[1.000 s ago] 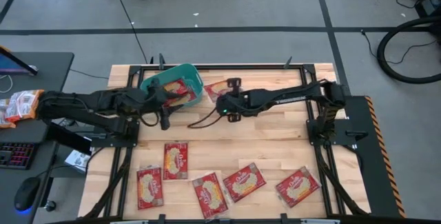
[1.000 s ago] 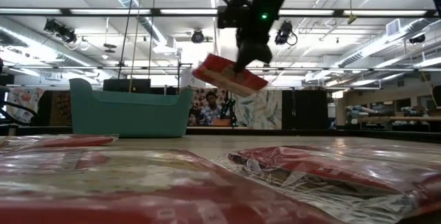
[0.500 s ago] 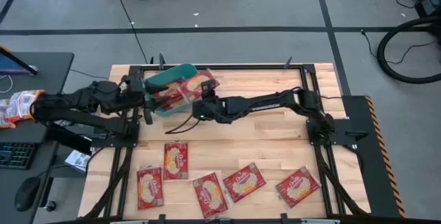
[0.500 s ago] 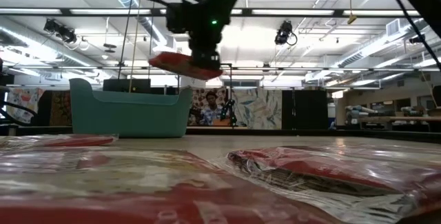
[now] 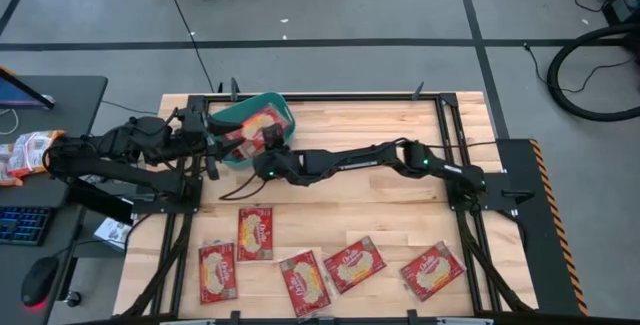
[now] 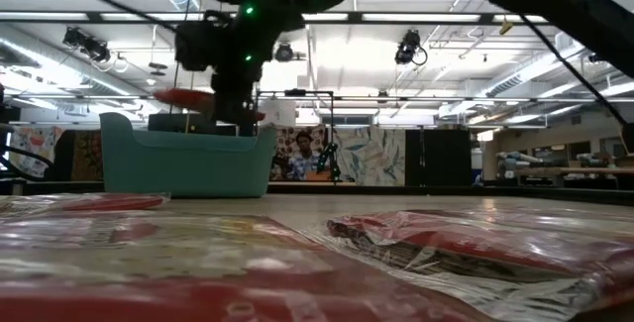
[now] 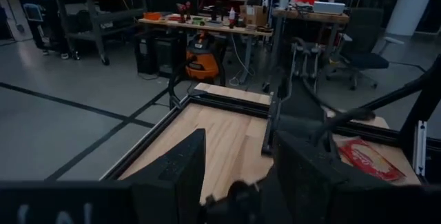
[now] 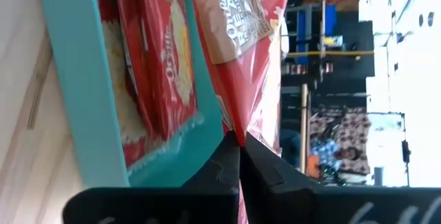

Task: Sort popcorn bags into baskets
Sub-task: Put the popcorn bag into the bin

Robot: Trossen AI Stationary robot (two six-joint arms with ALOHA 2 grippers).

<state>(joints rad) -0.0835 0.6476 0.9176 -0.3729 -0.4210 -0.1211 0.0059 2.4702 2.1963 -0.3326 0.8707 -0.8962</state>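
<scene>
The teal tub (image 5: 226,117) stands at the table's far left and holds red popcorn packets (image 8: 158,65). My right gripper (image 5: 266,143) reaches over the tub's near right corner, shut on another red packet (image 5: 262,120). In the low view that packet (image 6: 188,97) hovers just above the tub's rim (image 6: 188,134), below my right gripper (image 6: 236,104). My left gripper (image 5: 212,150) is open at the tub's near left side and holds nothing; its fingers (image 7: 186,176) stand apart. Several more packets (image 5: 255,233) lie flat along the near edge. My right gripper pinches the packet's edge (image 8: 241,124) between its two shut fingertips (image 8: 231,156). The fingers reach in from the table's right, roughly level. The packet is lifted clear and lies almost level over the tub's open top.
Loose packets (image 5: 354,264) (image 5: 432,270) (image 5: 217,272) lie in a row near the table's near edge, and two of them (image 6: 475,243) fill the low view's foreground. Bare wood lies between that row and the tub. Black frame rails (image 5: 450,125) border the table.
My right gripper has carried the packet toward the table's left, from beside the tub's right side to over the tub. The packet has gone from tilted to nearly level. My left gripper has drawn back from the tub's near side toward the left edge.
</scene>
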